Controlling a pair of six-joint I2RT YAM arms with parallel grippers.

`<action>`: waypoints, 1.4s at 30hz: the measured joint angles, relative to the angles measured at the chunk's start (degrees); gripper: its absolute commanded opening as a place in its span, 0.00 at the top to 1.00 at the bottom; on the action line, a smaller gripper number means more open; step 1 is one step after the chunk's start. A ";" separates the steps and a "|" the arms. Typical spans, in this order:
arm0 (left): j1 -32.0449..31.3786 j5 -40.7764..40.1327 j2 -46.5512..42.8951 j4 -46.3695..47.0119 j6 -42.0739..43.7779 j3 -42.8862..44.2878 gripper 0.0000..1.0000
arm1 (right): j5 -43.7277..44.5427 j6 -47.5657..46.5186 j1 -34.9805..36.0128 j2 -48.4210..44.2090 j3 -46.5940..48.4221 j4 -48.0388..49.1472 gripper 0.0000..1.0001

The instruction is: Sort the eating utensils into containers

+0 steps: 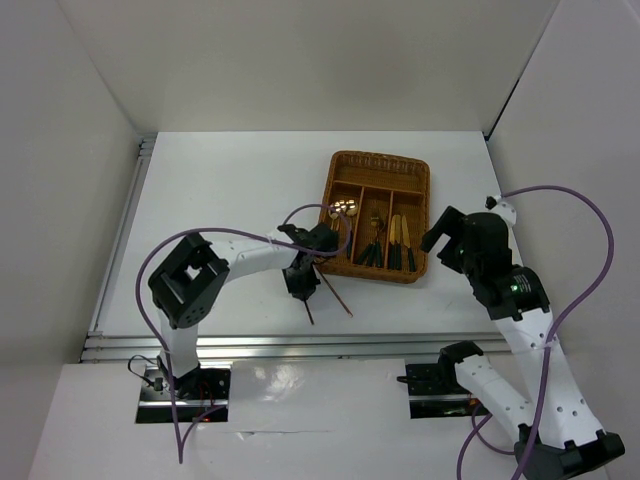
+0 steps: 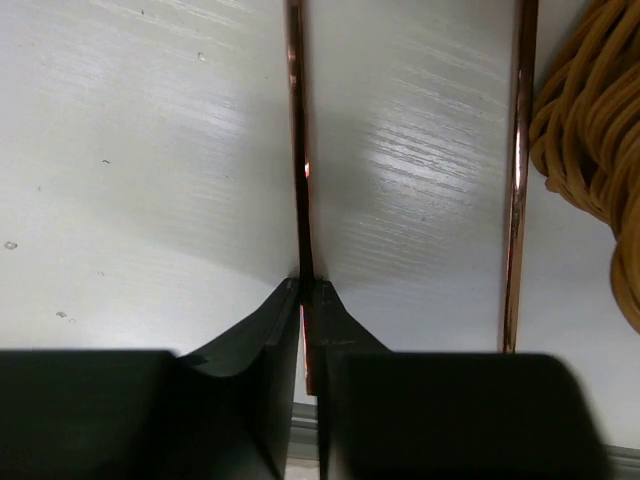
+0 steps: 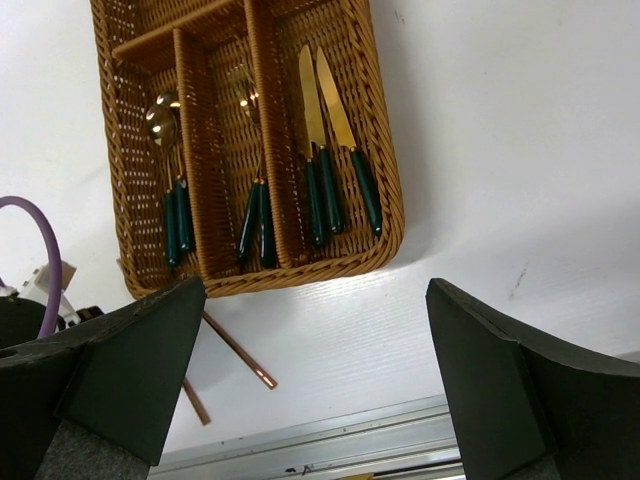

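The left wrist view alone shows the grip up close: the left gripper [image 2: 303,290] has its black fingers [image 2: 268,335] pressed together on one thin copper-brown chopstick [image 2: 297,150], which runs straight away from them over the white table [image 2: 130,150]. The other chopstick [image 2: 518,180] lies free alongside it, well apart from the first and just beside the rim of the wicker tray [image 2: 590,130]. From overhead the left arm's body hides that pinch, and only the near ends of the two sticks poke out below it. The right wrist view shows the tray's contents: the right gripper [image 3: 312,295] hangs with its jaws spread wide and nothing between them, near the tray's short edge. Beyond it, gold-bowled spoons [image 3: 165,120], forks [image 3: 255,200] and three gold-bladed knives [image 3: 335,130], all with dark green handles, lie lengthwise in three side-by-side long compartments, handles toward the arms.
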 measured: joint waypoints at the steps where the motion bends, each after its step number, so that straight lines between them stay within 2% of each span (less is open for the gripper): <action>1: 0.15 0.33 0.00 0.02 0.00 -0.09 0.85 | 0.00 0.00 0.00 -0.02 0.00 0.02 0.00; 3: 0.39 0.96 -0.04 0.39 0.31 -0.33 0.92 | 0.00 0.00 0.00 -0.04 -0.04 0.02 0.00; 5: 0.48 1.27 -0.22 0.87 0.98 -0.66 0.93 | 0.00 0.00 0.00 -0.04 -0.09 0.02 0.00; 15: 0.26 0.46 -0.92 1.44 8.37 -0.52 0.93 | -0.09 0.13 0.00 -0.04 -0.15 0.02 0.00; 20: 0.48 -1.57 -1.22 -2.19 12.13 2.84 0.93 | -1.33 0.17 0.00 1.09 -0.15 0.48 0.00; 28: 4.57 -2.71 -9.49 -5.11 17.59 7.89 0.93 | -3.04 0.00 0.00 5.73 -0.15 3.32 0.00; 32: 8.55 -1.46 -10.56 -5.46 22.86 15.72 0.92 | -3.21 -0.31 0.00 7.96 0.11 5.05 0.00; 35: 10.03 -0.04 -8.59 -5.29 25.92 25.07 0.91 | -3.37 -0.85 0.00 10.23 0.37 6.36 0.00; 42: 10.91 7.15 4.11 -0.55 29.94 46.01 0.91 | -2.29 -1.38 0.00 14.82 0.50 8.92 0.00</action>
